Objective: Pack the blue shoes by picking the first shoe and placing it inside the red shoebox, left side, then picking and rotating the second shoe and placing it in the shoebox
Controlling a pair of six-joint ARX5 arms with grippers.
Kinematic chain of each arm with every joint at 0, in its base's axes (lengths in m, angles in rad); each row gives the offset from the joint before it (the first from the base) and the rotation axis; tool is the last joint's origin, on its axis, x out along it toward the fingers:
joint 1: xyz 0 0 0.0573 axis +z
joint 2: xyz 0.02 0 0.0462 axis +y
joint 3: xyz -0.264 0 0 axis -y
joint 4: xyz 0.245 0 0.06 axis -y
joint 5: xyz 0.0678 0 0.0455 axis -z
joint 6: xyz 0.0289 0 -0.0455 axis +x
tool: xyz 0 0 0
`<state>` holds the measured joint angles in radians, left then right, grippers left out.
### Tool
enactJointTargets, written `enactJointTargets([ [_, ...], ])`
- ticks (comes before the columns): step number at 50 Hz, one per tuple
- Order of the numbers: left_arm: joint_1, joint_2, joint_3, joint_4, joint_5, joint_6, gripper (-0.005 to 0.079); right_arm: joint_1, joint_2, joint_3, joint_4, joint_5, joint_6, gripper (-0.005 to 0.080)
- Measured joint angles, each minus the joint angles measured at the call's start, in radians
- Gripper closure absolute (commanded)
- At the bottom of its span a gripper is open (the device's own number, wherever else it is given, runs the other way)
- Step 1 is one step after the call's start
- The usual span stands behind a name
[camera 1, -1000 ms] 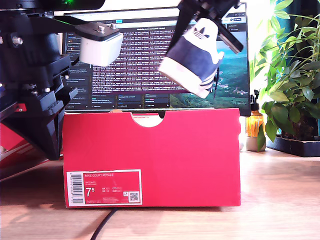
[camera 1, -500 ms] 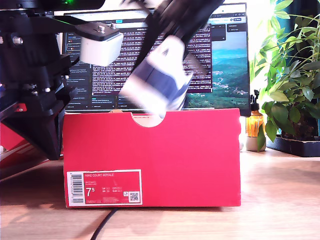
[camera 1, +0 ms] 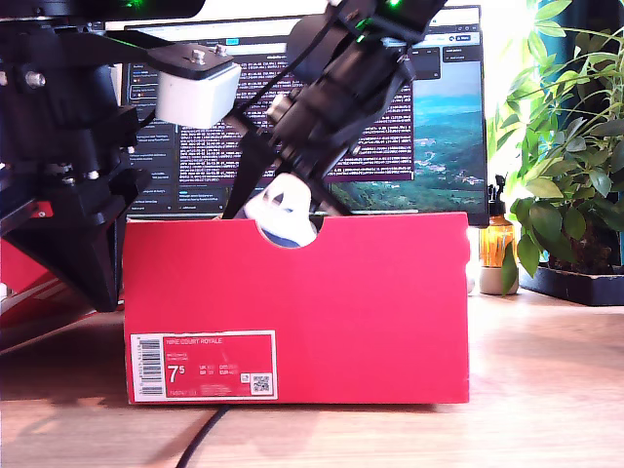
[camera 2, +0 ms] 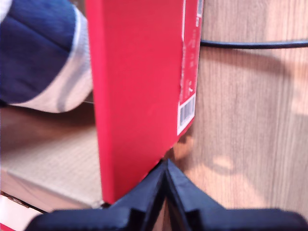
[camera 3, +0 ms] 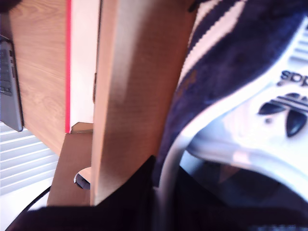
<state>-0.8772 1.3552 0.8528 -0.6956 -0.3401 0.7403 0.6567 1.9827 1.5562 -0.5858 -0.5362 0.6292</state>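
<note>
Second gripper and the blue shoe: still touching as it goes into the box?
Touching. The second wrist view shows my second gripper closed on the blue shoe at its heel collar; the exterior view shows that shoe's heel in the red box's notch.

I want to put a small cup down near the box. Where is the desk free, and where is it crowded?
Bare wooden desk lies between the red cardboard shoebox and the potted plants on the exterior view's right. In front of the box a black cable crosses. The exterior view's left is crowded by a black arm base.
</note>
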Motion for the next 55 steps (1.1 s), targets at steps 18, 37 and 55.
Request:
enactJointTargets([
  [18,0.001,0.0,0.0,0.0,-0.008,0.0,0.0761,0.013,0.0,0.0,0.033,0.026,0.01,0.046],
  [37,0.001,0.0,0.0,0.001,-0.007,0.0,0.0761,0.013,0.0,0.016,-0.02,0.024,0.001,0.039],
  [55,0.001,0.0,0.0,-0.001,-0.008,0.0,0.0761,0.011,0.0,0.122,-0.167,0.029,-0.083,0.0373],
])
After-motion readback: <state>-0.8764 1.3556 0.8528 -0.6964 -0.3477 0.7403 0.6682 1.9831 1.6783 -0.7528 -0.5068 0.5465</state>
